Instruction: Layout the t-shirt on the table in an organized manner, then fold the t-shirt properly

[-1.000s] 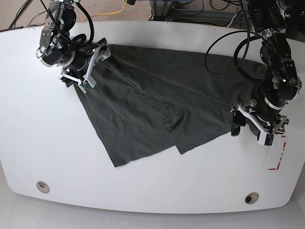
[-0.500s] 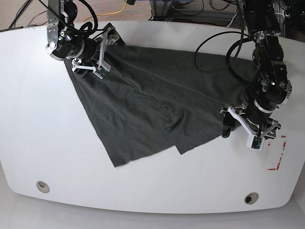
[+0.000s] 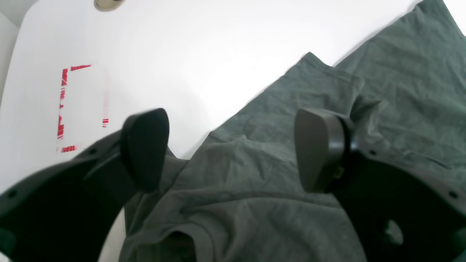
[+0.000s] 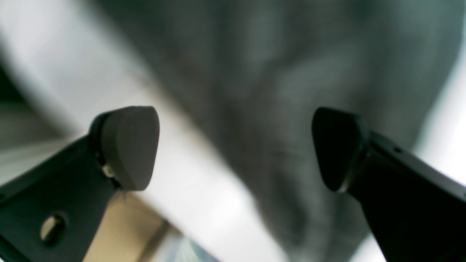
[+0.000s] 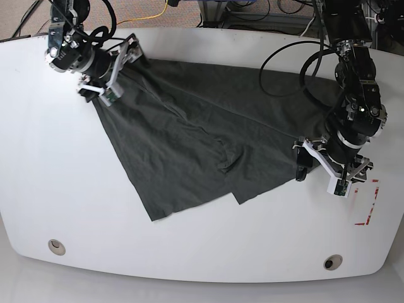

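Behind the far edge of the table (image 5: 208, 38) lies a floor with a brownish carpet (image 5: 142, 9). Black cables (image 5: 252, 9) and one yellow cable (image 5: 165, 9) run across it. Bright light shines on the white top and makes it glossy.

Left gripper (image 3: 233, 149) spread wide above the t-shirt (image 3: 291, 174).
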Controlling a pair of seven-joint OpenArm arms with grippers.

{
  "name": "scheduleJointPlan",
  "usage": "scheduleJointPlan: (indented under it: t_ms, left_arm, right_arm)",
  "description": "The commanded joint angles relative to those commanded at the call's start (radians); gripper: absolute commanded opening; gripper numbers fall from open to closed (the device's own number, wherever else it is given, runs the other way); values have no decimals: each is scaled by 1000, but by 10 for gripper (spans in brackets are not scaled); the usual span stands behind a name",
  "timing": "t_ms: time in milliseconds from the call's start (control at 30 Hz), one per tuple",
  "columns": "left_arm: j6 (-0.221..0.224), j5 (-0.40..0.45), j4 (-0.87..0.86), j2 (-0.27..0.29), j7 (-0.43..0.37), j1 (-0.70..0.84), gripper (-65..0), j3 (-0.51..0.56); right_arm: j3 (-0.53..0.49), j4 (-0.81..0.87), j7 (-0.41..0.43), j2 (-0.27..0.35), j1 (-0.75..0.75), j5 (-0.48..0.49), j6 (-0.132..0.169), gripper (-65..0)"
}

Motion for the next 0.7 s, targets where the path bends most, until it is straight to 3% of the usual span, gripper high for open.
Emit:
scheduleJointPlan:
  t_ms: [233,433,600,700]
  left_arm:
    - [0,0,0,2,0,2,-139,0]
    - [0,0,0,0,0,14,-139,0]
    - [0,0,2,-3,0,61,-139,-15]
    - [-5,0,2,-2,0,106,-139,-64]
  right_arm:
    - [129,-17,0,-17,37,-34,0,0]
    - [143,-81,8,-21,38,-126,0,0]
    - [146,-176,95,-35,34,-138,0,0]
    - [146,-204,101,-38,34,-135,0,0]
